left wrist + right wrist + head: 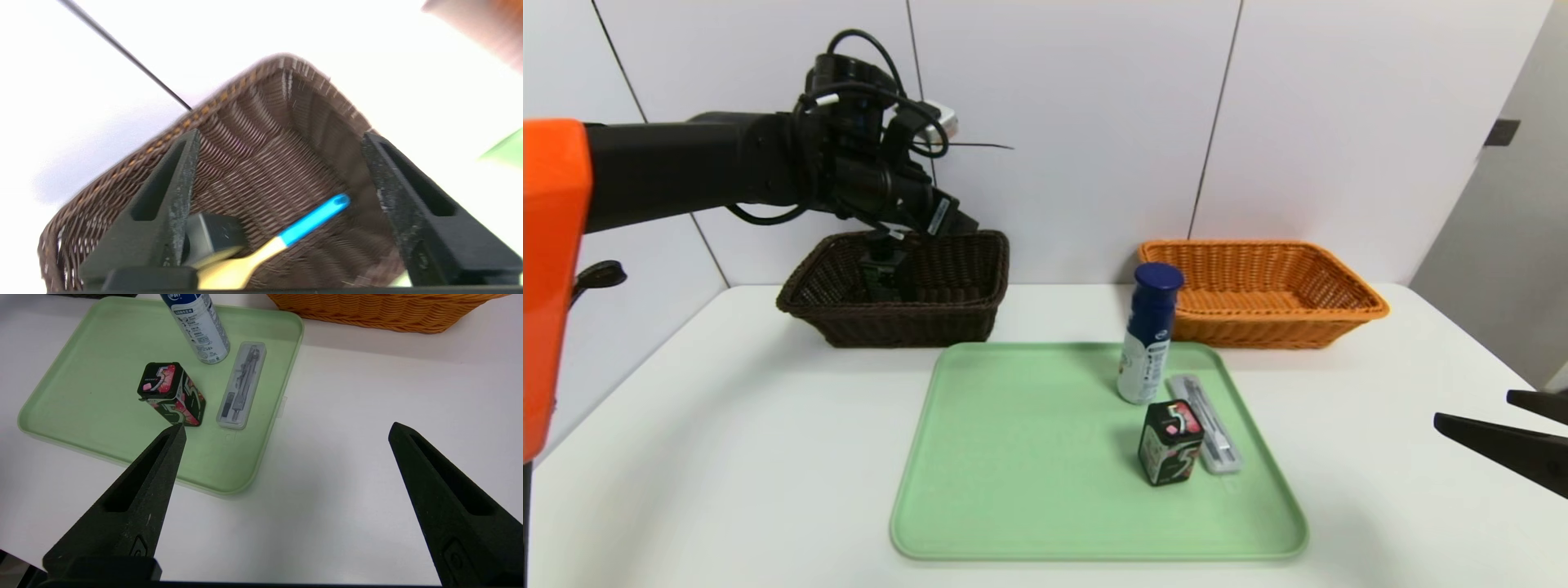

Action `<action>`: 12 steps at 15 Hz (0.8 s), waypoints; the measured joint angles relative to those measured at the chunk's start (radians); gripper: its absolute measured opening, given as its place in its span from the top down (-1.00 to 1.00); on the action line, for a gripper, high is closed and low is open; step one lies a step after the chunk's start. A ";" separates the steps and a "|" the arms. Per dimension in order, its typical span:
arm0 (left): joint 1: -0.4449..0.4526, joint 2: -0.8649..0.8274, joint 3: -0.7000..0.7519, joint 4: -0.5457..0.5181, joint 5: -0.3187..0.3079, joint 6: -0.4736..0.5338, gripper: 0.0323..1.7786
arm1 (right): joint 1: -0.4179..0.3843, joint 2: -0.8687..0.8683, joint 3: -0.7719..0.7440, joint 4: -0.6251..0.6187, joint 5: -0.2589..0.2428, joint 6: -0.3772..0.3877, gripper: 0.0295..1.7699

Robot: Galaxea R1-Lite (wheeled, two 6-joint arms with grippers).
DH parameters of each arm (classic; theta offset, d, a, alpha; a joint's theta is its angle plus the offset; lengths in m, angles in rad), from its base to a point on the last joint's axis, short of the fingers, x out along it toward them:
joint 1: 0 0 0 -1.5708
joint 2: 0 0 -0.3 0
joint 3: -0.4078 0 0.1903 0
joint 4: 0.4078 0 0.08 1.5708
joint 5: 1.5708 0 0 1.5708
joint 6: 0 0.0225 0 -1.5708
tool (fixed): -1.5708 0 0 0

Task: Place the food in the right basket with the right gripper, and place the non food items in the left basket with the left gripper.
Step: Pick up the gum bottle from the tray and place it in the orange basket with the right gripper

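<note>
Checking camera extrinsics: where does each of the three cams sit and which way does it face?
Head: on the head, looking forward and down at green tray; left arm over brown basket.
Left wrist: into the brown basket at blue-handled utensil; left end effector open.
Right wrist: toward tray, gum box, compass case; right end effector open.
Shared: head and right wrist both show tray and orange basket.

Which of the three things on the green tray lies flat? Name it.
The clear-grey long case, at the tray's right edge. The blue-capped white bottle and the small dark box beside it both stand upright.
</note>
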 joint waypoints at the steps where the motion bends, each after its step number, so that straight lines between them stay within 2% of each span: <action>1: -0.001 -0.021 0.000 0.006 0.002 -0.052 -0.63 | 0.000 0.000 0.000 0.000 0.000 0.000 -0.93; 4: -0.005 -0.087 0.005 0.068 0.003 -0.175 -0.72 | -0.001 -0.001 0.000 -0.001 -0.003 0.002 -0.93; 7: -0.053 -0.145 0.010 0.157 0.010 -0.260 -0.78 | -0.001 -0.001 -0.007 -0.001 -0.006 0.000 -0.93; 12: -0.140 -0.232 0.039 0.281 0.134 -0.414 -0.84 | -0.024 0.000 -0.010 -0.013 -0.004 0.002 -0.93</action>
